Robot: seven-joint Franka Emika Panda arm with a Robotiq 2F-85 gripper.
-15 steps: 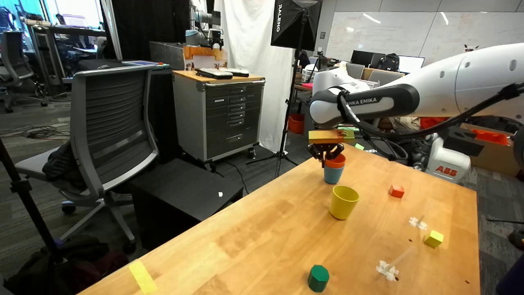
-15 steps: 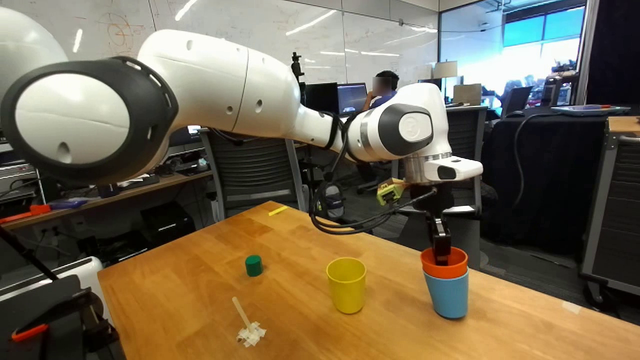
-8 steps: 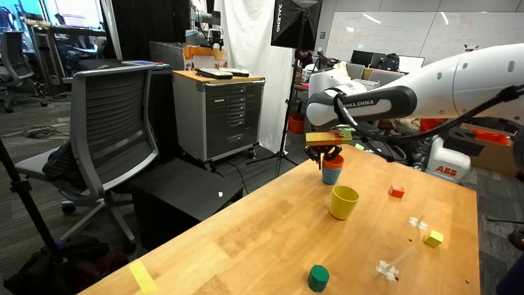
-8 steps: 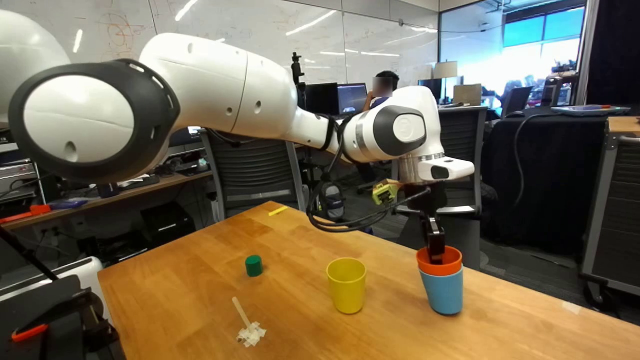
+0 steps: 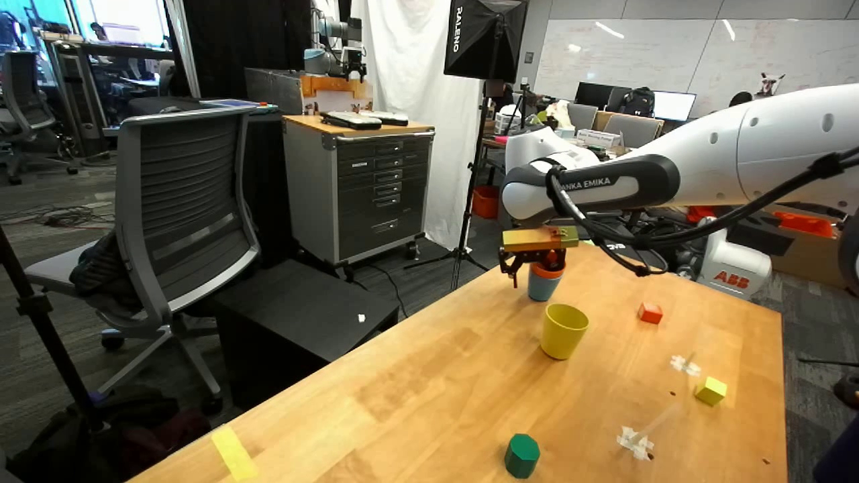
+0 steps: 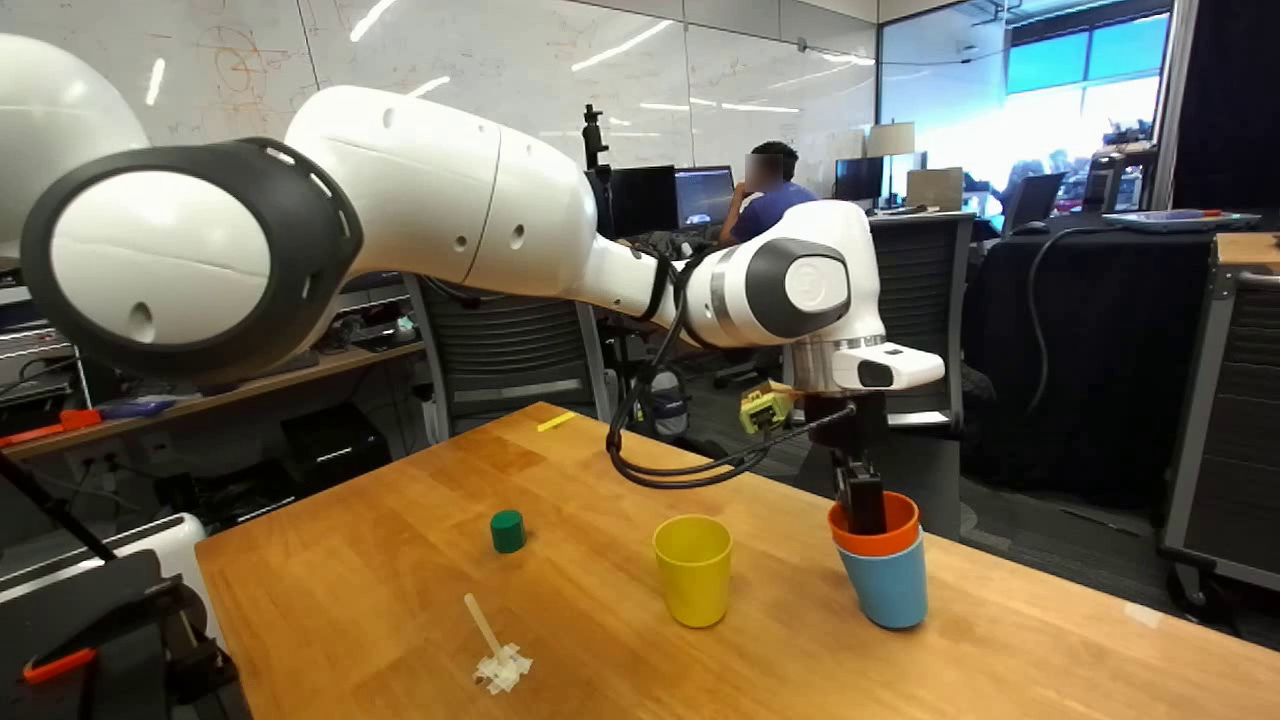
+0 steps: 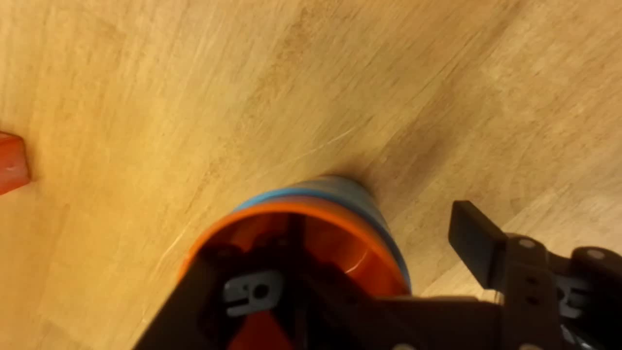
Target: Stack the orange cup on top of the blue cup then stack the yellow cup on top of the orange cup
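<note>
The orange cup (image 5: 550, 273) (image 6: 878, 544) sits nested in the blue cup (image 5: 543, 290) (image 6: 892, 592), which stands on the table, in both exterior views. From above, the wrist view shows the orange cup (image 7: 374, 270) opening over the rim of the blue cup (image 7: 352, 190). My gripper (image 5: 533, 274) (image 7: 388, 238) is spread wide: one dark finger reaches into the orange cup, while the other finger (image 7: 478, 243) stands outside, apart from its wall. Shadow hides the inner fingertip. The yellow cup (image 5: 562, 337) (image 6: 693, 585) stands upright on the table nearby, away from the gripper.
A small red block (image 5: 649, 312), a yellow block (image 5: 711, 391) and a short green cylinder (image 5: 522, 456) lie on the table (image 5: 429, 396). A thin stick (image 6: 482, 625) rises from white tape. The stacked cups stand close to a table edge.
The jaws have spread, the outer finger swinging out from the orange cup's wall. The arm has come down a little, and both nested cups have shifted slightly.
</note>
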